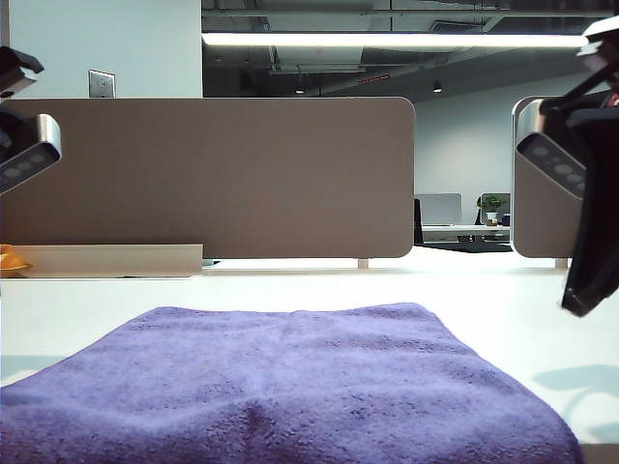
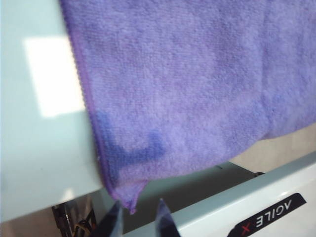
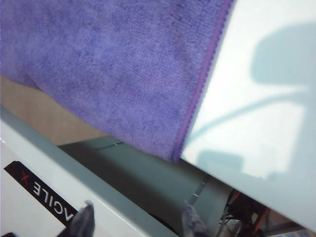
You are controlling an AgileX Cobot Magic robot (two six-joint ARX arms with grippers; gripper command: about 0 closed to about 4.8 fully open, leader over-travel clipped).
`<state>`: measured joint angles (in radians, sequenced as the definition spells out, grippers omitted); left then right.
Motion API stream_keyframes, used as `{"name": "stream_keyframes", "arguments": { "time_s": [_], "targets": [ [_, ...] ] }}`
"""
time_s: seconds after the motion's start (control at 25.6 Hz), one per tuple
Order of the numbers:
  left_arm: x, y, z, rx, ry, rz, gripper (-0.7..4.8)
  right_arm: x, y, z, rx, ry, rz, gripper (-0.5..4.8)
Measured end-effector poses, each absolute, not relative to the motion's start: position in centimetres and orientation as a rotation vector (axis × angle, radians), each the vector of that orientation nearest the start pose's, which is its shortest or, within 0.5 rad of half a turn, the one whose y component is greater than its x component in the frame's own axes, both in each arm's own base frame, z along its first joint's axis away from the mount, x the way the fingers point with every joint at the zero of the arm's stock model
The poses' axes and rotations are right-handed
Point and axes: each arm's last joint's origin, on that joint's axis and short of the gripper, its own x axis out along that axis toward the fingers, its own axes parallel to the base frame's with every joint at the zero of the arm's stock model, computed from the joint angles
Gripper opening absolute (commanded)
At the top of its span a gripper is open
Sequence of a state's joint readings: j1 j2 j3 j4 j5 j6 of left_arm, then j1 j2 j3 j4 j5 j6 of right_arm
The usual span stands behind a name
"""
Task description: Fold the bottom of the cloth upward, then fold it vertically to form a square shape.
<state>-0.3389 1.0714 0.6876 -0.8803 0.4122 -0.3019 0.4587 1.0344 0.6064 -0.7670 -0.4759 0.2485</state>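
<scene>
Purple cloth (image 1: 280,387) fills the lower part of the exterior view, lying flat on the white worktop (image 1: 503,300), its near edge running off the bottom of the frame and its far edge a straight line across the middle. In both wrist views the near edge is seen draped just past the front rim of the worktop, one corner hanging free at each side. The left end effector (image 2: 139,217) is seen at the bottom of the left wrist view, fingertips parted and empty, just short of the hanging corner of the cloth (image 2: 197,98). The right end effector (image 3: 138,219) is seen at the bottom of the right wrist view, spread wider and also empty, a little apart from the other near corner (image 3: 113,74). The first fold, bottom edge upward, is judged not yet made: no doubled layer is visible. The next move calls for each end effector to be closed on its own near corner, and both corners to be lifted and carried together toward the far edge. The long axis of the cloth appears to run left to right across the exterior view, though the near part is cut off.
</scene>
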Motion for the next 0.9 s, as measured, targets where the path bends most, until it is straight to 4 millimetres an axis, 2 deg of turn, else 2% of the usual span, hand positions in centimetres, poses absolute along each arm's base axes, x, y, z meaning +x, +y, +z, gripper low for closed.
{"name": "stream_keyframes", "arguments": {
  "time_s": [0.27, 0.43, 0.59, 0.9],
  "targets": [
    [15.7, -6.7, 20.9, -0.287, 1.389, -0.428, 0.96, 15.4, 9.2, 18.5, 0.246, 1.382, 0.673, 2.35],
    [15.1, -6.5, 19.3, -0.281, 1.430, -0.401, 1.53, 16.0, 9.5, 17.5, 0.246, 1.428, 0.659, 2.35],
    [14.4, -6.3, 18.1, -0.298, 1.486, -0.379, 1.54, 16.2, 9.7, 17.0, 0.258, 1.460, 0.665, 2.35],
    [14.7, -6.4, 18.2, -0.353, 1.470, -0.352, 1.54, 16.3, 9.7, 16.8, 0.263, 1.475, 0.666, 2.35]
  ]
}}
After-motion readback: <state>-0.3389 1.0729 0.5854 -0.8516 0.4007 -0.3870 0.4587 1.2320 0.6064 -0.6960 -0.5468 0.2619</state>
